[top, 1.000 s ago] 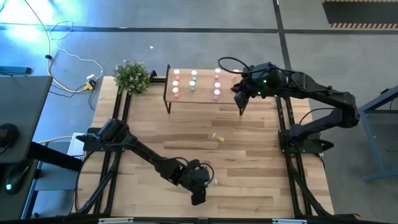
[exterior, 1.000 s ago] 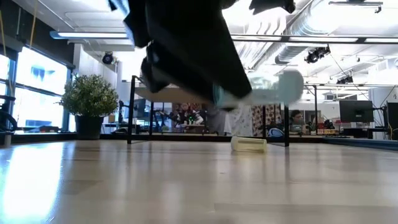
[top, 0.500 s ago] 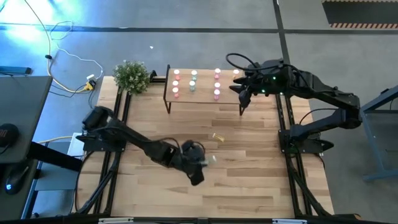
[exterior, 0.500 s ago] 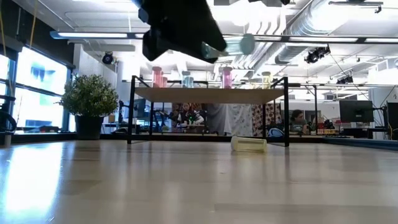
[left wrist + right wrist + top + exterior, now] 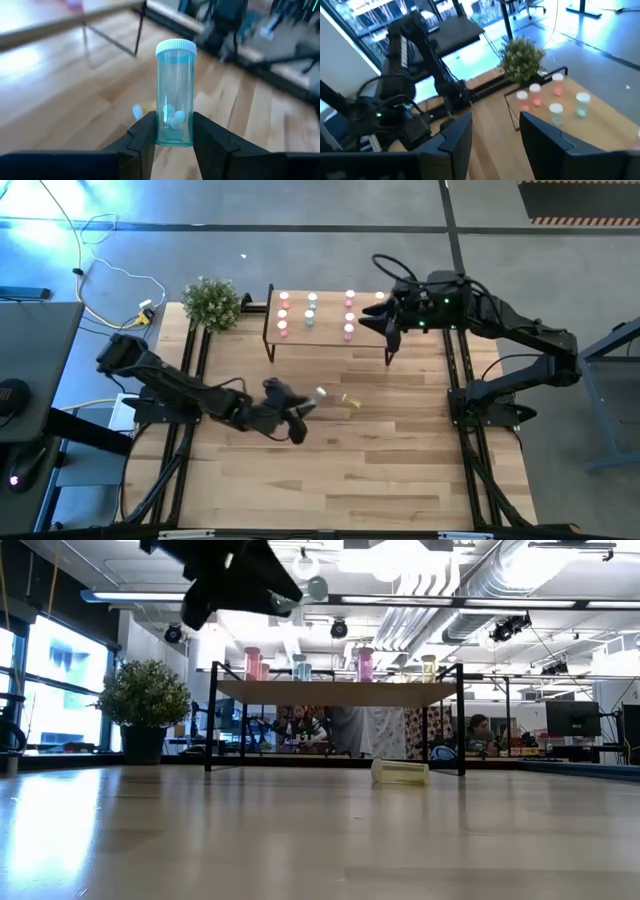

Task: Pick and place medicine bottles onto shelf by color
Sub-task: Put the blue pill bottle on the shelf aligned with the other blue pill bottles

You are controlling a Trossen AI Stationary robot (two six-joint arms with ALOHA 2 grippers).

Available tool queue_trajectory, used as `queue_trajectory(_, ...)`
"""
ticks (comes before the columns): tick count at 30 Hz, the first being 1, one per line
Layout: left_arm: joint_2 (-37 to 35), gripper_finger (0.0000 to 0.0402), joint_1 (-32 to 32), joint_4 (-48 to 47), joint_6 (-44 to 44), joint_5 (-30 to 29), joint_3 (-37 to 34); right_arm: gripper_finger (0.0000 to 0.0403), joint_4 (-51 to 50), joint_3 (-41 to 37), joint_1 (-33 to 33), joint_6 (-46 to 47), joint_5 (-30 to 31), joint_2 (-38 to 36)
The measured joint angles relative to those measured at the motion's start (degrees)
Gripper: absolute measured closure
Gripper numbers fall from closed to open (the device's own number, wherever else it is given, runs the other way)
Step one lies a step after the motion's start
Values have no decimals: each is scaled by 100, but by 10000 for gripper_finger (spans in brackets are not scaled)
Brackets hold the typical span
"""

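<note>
Mint-green bottle (image 5: 175, 95), white-capped, unlabelled, between left gripper (image 5: 172, 137) fingers; right gripper (image 5: 496, 131) fingers apart, empty.

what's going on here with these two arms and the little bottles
The left gripper holds a mint-green bottle above the table, out in front of the shelf. The right gripper, open and empty, hovers at the shelf's right end. Several bottles stand on the shelf; a yellow bottle lies on the tabletop.

The left hand (image 5: 303, 409) has carried the mint-green bottle (image 5: 175, 94) up toward the shelf (image 5: 325, 338).
</note>
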Motion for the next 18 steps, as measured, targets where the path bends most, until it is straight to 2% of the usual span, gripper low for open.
queue_trajectory(4, -372, 296, 0, 1006, 189, -302, -654, 247, 314, 7, 0, 421, -9, 64)
queue_trajectory(12, -851, 296, 124, 2653, 1102, -320, -1495, 247, 881, 4, 227, 714, -7, 474)
queue_trajectory(15, -1006, 296, 239, 3070, 1542, -88, -1728, 247, 1117, 4, 342, 887, -11, 675)
queue_trajectory(18, -1158, 296, 427, 3593, 1862, 383, -1974, 247, 1284, 4, 443, 1038, -10, 901)
